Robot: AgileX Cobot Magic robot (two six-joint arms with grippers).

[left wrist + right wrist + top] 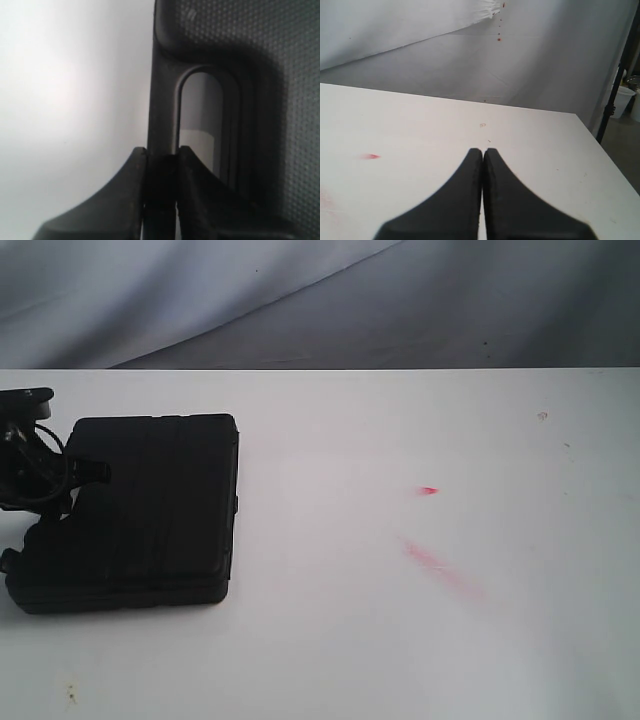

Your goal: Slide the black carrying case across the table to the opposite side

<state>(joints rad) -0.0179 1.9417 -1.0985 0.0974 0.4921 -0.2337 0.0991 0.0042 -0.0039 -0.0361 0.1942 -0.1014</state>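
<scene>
The black carrying case (150, 510) lies flat at the left side of the white table (400, 640). My left gripper (45, 468) sits at the case's left edge. In the left wrist view this gripper (162, 152) is shut on the case's handle bar (162, 100), with the textured case lid (280, 75) beside it and bare table (65, 100) on the other side. My right gripper (483, 150) is shut with nothing in it and hovers over bare table (420, 125). It is out of the exterior view.
A small red mark (428, 490) and a red smear (440, 568) lie on the table right of the case. A grey cloth backdrop (300, 300) hangs behind the far edge. Beyond the table corner stand a dark pole (615, 90) and a white bucket (623, 100).
</scene>
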